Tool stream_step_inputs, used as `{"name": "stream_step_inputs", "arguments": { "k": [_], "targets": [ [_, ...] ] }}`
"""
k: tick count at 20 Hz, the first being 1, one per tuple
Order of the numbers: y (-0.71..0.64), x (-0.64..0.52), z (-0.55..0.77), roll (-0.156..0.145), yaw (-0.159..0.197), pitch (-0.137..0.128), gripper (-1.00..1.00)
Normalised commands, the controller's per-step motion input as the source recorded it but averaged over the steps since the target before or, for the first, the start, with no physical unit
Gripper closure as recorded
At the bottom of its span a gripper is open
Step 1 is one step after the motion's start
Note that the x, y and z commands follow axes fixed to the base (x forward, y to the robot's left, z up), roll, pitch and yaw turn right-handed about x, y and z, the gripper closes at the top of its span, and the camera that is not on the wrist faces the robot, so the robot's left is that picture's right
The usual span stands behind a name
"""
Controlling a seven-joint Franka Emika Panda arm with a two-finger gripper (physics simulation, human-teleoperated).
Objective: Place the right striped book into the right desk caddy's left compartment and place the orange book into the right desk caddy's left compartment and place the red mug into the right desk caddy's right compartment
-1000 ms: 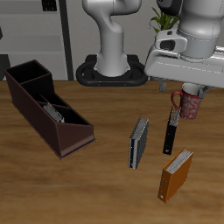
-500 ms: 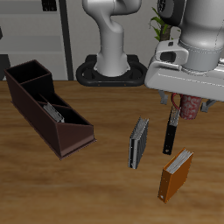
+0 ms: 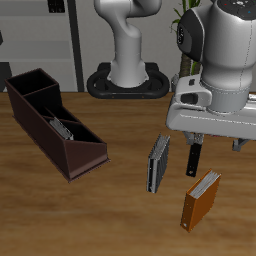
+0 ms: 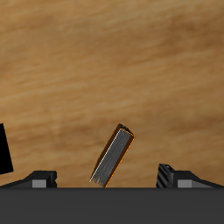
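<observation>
orange book (image 3: pixel 201 199) stands on edge on the counter (image 3: pixel 100 215) near its front edge — at about five o'clock from the darker striped book (image 3: pixel 159 163), apart from it. end effector (image 4: pixel 109 181) hangs above the counter with fingers spread and nothing between them — released; the wrist view shows the orange book (image 4: pixel 112 156) tilted below. right desk caddy (image 3: pixel 52 121) sits well away at nine o'clock, a light striped book (image 3: pixel 60 128) lying in its long low section. thin black book (image 3: pixel 193 158) peeks beside the arm.
</observation>
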Motion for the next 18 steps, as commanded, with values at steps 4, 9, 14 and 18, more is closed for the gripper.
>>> {"name": "stream_step_inputs", "arguments": {
  "k": [4,9,14,18],
  "targets": [
    [0.02,0.0,-0.28,0.012,-0.014,-0.006,-1.0],
    [-0.07,0.02,-0.15,0.048,-0.05,0.0,-1.0],
    [-0.1,0.0,-0.25,0.034,-0.03,-0.017,-1.0],
    [-0.04,-0.08,-0.19,0.017,-0.029,-0.041,-1.0]
  ]
}}
